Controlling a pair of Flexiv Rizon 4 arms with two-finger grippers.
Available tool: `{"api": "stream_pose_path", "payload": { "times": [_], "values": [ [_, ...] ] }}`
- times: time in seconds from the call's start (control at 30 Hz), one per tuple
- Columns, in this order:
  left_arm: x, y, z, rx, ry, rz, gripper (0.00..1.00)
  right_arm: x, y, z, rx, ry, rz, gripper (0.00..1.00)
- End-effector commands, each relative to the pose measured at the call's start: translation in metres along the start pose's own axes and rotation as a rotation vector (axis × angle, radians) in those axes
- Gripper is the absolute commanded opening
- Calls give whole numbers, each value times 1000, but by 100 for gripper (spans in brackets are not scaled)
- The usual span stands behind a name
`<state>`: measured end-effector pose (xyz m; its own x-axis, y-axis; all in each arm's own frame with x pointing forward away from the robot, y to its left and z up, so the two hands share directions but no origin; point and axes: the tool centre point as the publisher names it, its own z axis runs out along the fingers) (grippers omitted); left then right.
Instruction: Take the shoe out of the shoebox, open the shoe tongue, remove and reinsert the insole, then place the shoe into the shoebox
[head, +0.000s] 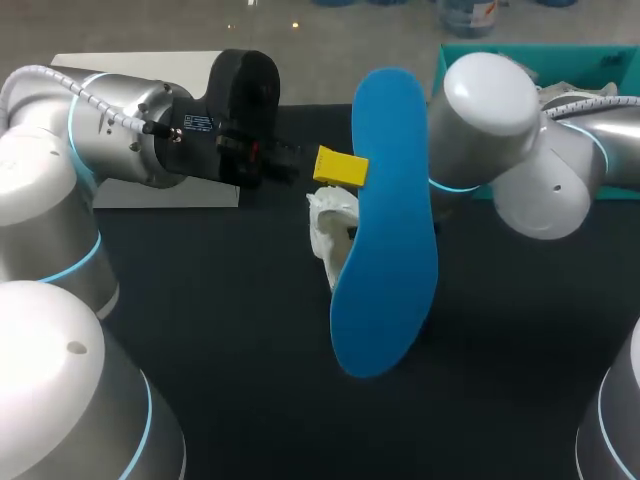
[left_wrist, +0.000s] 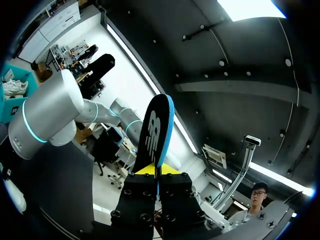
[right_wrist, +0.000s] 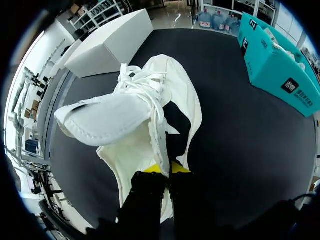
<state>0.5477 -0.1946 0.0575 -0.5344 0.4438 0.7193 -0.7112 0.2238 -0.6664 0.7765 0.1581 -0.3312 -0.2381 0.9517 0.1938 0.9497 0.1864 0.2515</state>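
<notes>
left hand (head: 340, 167) clamps blue insole (head: 385, 220) upright mid-frame, out of shoe (head: 328, 225) | right hand (right_wrist: 165, 170) pinches shoe rim, likely steadying the opening for reinsertion

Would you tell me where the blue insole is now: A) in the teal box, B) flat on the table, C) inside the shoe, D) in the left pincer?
D: the left pincer is shut on the blue insole, holding it up outside the white shoe.
</notes>
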Motion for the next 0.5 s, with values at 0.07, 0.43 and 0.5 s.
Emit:
{"api": "stream_pose_path", "payload": {
  "times": [0.07, 0.43, 0.5],
  "values": [
    [-1, 1, 0, 2, 2, 1, 0, -4, -1, 11, -30, 14, 65, 0],
    [-1, 1, 0, 2, 2, 1, 0, -2, 5, 27, -58, 80, 111, 0],
    [-1, 1, 0, 2, 2, 1, 0, -6, 6, 35, -50, 107, 109, 0]
  ]
}}
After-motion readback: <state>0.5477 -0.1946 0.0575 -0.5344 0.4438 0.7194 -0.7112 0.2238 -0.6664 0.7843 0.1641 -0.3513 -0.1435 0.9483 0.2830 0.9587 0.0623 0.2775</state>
